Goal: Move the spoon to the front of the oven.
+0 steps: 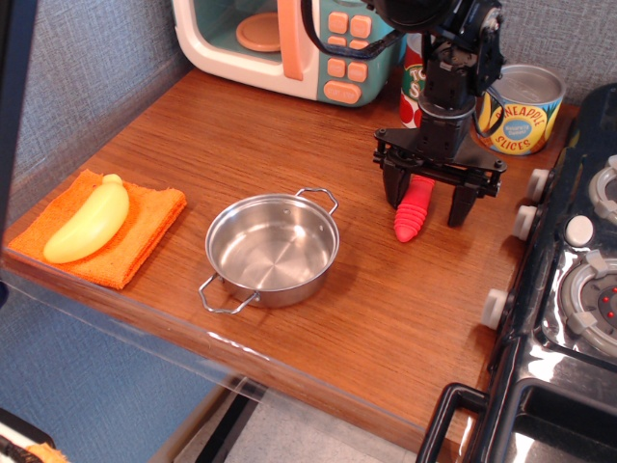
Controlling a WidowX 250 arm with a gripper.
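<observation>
I see my end effector (428, 204) spread wide, straddling the spoon (413, 211), well apart from the oven (289, 43).

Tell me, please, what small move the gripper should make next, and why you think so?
Probably lower a little further and close on the handle. The gripper is open, its fingers straddling the red handle of the spoon, which lies on the table and does not look gripped yet. The oven stands at the back left, so the spoon must be gripped before it is carried there.
</observation>
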